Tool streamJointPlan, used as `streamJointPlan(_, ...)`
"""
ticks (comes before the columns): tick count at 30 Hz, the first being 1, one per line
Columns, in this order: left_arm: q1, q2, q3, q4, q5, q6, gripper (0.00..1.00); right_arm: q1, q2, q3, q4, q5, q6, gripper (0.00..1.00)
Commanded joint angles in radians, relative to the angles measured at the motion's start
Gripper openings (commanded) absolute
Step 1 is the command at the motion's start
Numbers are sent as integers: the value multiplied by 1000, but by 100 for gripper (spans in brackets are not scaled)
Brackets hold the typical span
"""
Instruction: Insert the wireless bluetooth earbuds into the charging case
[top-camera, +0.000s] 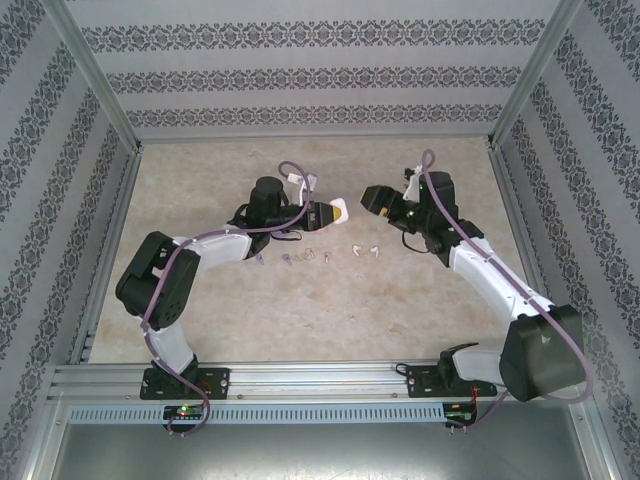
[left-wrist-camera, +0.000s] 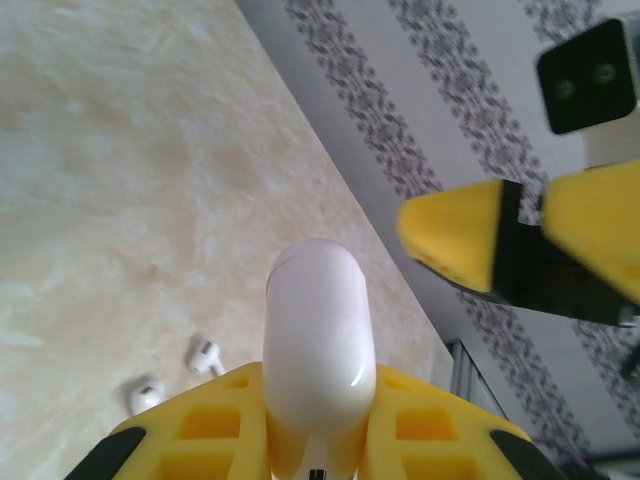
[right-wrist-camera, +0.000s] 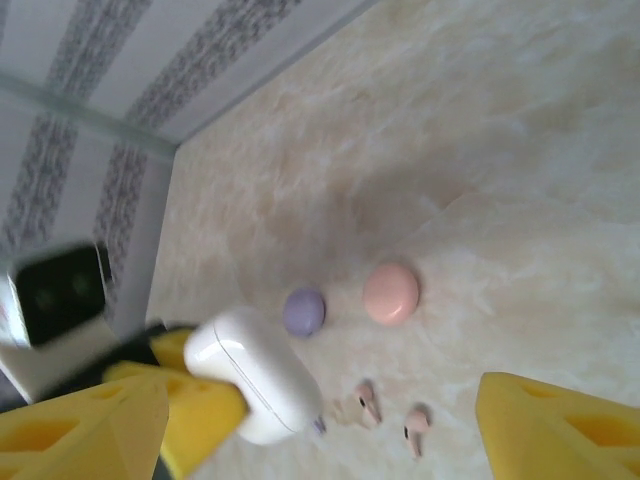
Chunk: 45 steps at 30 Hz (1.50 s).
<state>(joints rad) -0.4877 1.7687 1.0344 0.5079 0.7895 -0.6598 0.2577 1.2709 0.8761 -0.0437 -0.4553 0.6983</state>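
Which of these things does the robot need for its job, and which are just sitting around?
For the job: white case, purple case, pink case, white earbuds, pink earbuds, purple earbuds.
Just there: patterned wall, metal rail.

Bright, even, diffuse light; pale tabletop (top-camera: 300, 320) slightly washed out. Shadows soft and faint; broad grey patch on tabletop in right wrist view. Small glare streak on white case (left-wrist-camera: 312, 330). Right wrist view blurred overall; yellow fingers (right-wrist-camera: 560, 430) close, out of focus. Wall pattern (left-wrist-camera: 450, 110) smeared in left wrist view.
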Motion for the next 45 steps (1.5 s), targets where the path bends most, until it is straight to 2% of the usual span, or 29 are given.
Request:
streamJointPlan(1,6,-50,54,-158,127,116,0,-3,-37,-29,104,-168,-184,79)
streamJointPlan(4,5,-61,69,-181,155,123,0,-2,-22,-30,125,-219,-180,77)
streamJointPlan(10,6,-74,82,-188,150,119,0,6,15,-27,156,-245,-169,74)
streamJointPlan(24,5,-87,101,-169,140,105,0,33,119,-49,198,-244,-163,66)
streamJointPlan(34,6,-152,90,-155,138,103,0,-52,193,-140,281,-225,-109,60)
streamJointPlan(45,6,-150,81,-146,128,107,0,-72,0,-219,268,-272,-50,62)
